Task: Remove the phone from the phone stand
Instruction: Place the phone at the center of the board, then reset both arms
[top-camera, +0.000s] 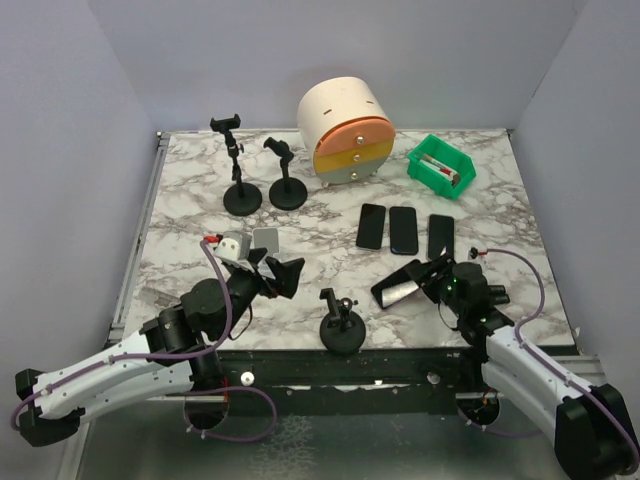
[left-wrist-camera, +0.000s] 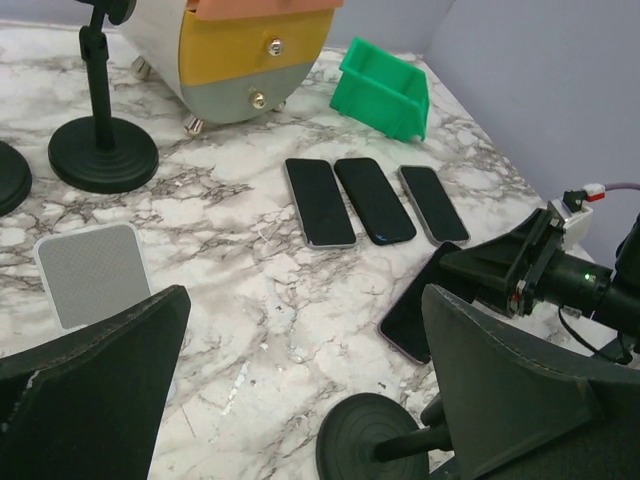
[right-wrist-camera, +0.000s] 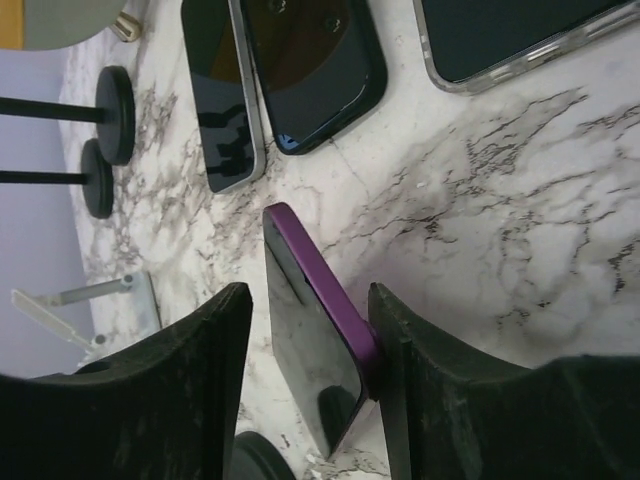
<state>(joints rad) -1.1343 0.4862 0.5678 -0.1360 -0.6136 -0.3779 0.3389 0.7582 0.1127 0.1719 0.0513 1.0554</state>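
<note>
The black phone stand (top-camera: 341, 325) sits at the front middle with nothing in it; its base also shows in the left wrist view (left-wrist-camera: 380, 440). A phone in a purple case (top-camera: 398, 285) lies tilted just right of it, between my right gripper's (top-camera: 428, 272) fingers. In the right wrist view the phone (right-wrist-camera: 310, 350) leans its purple edge on one finger (right-wrist-camera: 400, 340), and bare marble shows between it and the other. That gripper (right-wrist-camera: 308, 300) is open around it. My left gripper (top-camera: 283, 272) is open and empty left of the stand, above the table (left-wrist-camera: 305, 300).
Three dark phones (top-camera: 403, 229) lie side by side behind the right gripper. Two more black stands (top-camera: 242, 195) (top-camera: 288, 190) stand at the back left. A round drawer unit (top-camera: 347, 130) and a green bin (top-camera: 441, 166) are at the back. A grey square pad (top-camera: 265, 239) lies near the left gripper.
</note>
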